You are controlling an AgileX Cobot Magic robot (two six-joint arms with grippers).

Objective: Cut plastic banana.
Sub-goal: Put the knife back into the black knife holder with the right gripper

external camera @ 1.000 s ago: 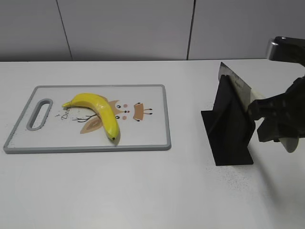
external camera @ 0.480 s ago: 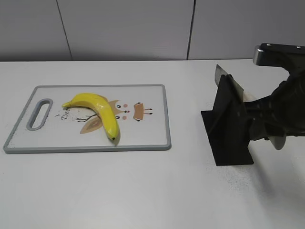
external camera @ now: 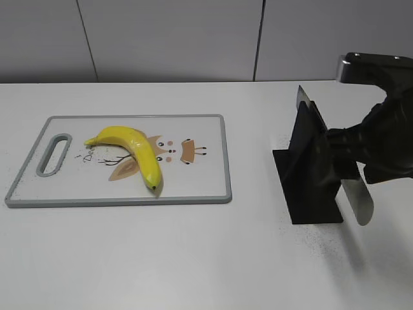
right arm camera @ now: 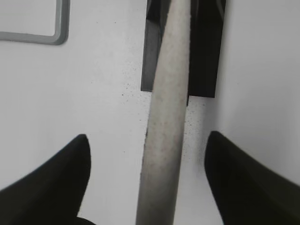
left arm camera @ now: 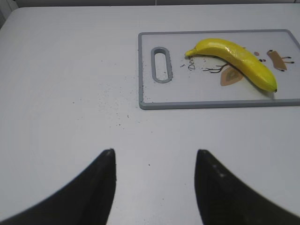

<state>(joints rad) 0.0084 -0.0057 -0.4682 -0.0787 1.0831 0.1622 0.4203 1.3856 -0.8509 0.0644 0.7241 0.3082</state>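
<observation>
The plastic banana [external camera: 132, 150] is bright yellow and whole. It lies on the cutting board [external camera: 200, 187] at the left, and also shows in the left wrist view [left arm camera: 234, 61]. A knife with a pale grey handle [external camera: 359, 200] rests in a black stand [external camera: 313, 174], its blade tip [external camera: 302, 98] pointing up and back. My right gripper [right arm camera: 146, 138] is open, its fingers wide apart on either side of the knife handle [right arm camera: 166, 117] and not touching it. My left gripper [left arm camera: 154, 152] is open and empty above bare table, well short of the board [left arm camera: 211, 104].
The white table [external camera: 193, 258] carries only the board and the stand. Small dark specks lie on it around the stand and left of the board. A grey wall runs along the back.
My right arm has moved left toward the stand, over the knife handle. The banana, board and stand have not moved.
</observation>
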